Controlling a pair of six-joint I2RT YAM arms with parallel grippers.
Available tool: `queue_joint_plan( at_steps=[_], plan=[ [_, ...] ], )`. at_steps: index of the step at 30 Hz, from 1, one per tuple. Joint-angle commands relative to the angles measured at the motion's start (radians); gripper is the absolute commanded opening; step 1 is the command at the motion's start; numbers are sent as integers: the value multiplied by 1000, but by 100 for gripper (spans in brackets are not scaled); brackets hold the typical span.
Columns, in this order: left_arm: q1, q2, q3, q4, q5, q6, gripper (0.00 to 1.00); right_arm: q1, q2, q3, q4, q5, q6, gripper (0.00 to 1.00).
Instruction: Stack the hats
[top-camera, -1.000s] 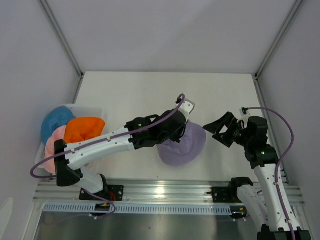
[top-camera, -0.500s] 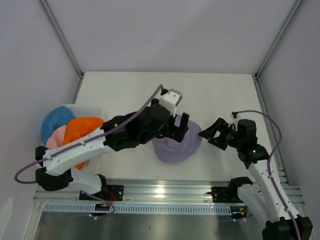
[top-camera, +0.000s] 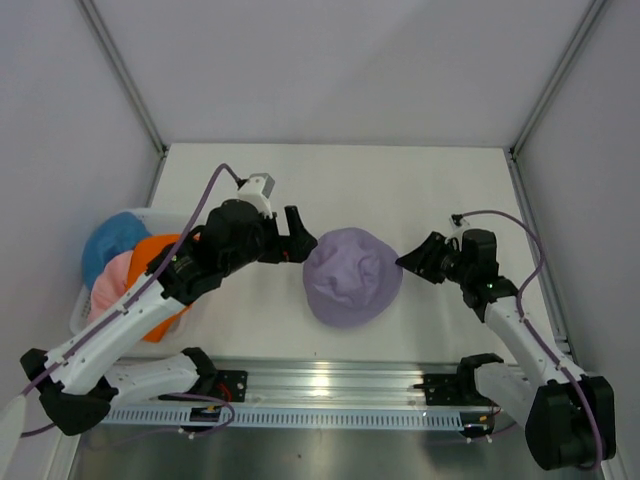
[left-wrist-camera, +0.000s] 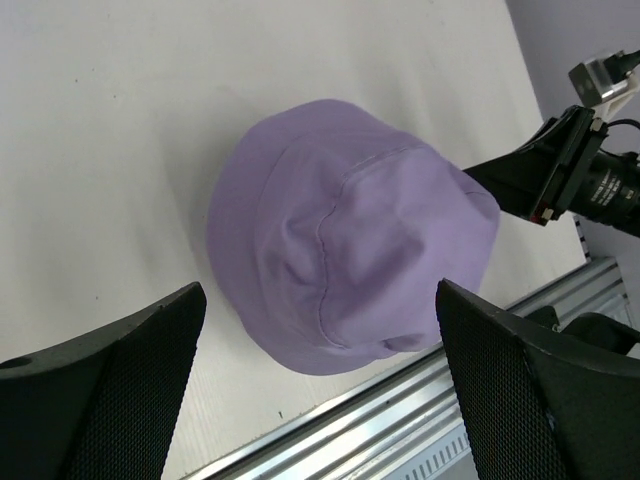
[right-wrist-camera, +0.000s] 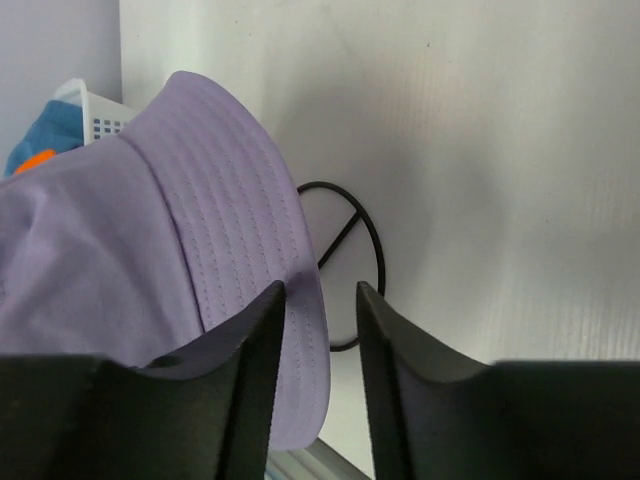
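Note:
The lavender-purple hat (top-camera: 350, 277) lies crown-up on the table, and no gripper holds it. My left gripper (top-camera: 303, 240) hangs open just left of it, well apart from the fabric; in the left wrist view the hat (left-wrist-camera: 350, 230) lies beyond the wide-spread jaws (left-wrist-camera: 318, 300). My right gripper (top-camera: 408, 262) is at the hat's right brim. Its narrowed jaws (right-wrist-camera: 320, 295) straddle the brim edge (right-wrist-camera: 305, 330), one finger against the fabric and a gap at the other. The orange hat (top-camera: 165, 258), pink hat (top-camera: 108, 287) and blue hat (top-camera: 108, 240) sit piled at the left.
A white mesh basket (top-camera: 186, 218) holds the three hats at the table's left edge. An aluminium rail (top-camera: 330, 380) runs along the near edge, just below the purple hat. A thin black loop (right-wrist-camera: 372, 250) lies on the table beyond the brim.
My left gripper opened, let go of the purple hat and drew back to the left. The hat settled flat. My right gripper moved left to the brim and its jaws narrowed.

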Motion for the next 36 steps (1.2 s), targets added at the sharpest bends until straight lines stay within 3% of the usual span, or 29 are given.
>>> queue_joint_plan(
  at_steps=[1,8,13,20,22,23,26,27,30,34,36],
  plan=[
    [33,-25,-30,57,60,-25,99,7,42,-30,179,-36,24,36],
    [145,-19,-85,68,193,-52,99,7,88,-64,233,-61,56,6],
    [153,-8,-95,65,184,-60,100,7,71,-67,156,6,4,5],
    [199,73,-36,-111,72,-98,99,8,74,-39,10,74,-143,7],
    [234,58,-21,-128,87,-90,100,11,98,-18,-57,144,-185,10],
    [275,48,-16,-136,84,-83,100,13,108,-9,-85,179,-199,17],
    [370,8,25,-176,58,-54,99,10,129,25,-118,238,-191,41],
    [393,0,33,-205,46,-43,99,10,132,51,-158,276,-182,58],
    [475,-12,92,-309,-82,-32,99,8,126,203,-259,394,-188,76],
    [608,-9,125,-481,-182,-80,99,-34,121,392,-336,424,-234,78],
    [668,-32,82,-556,-199,-132,100,-102,137,476,-358,311,-245,77]
  ],
)
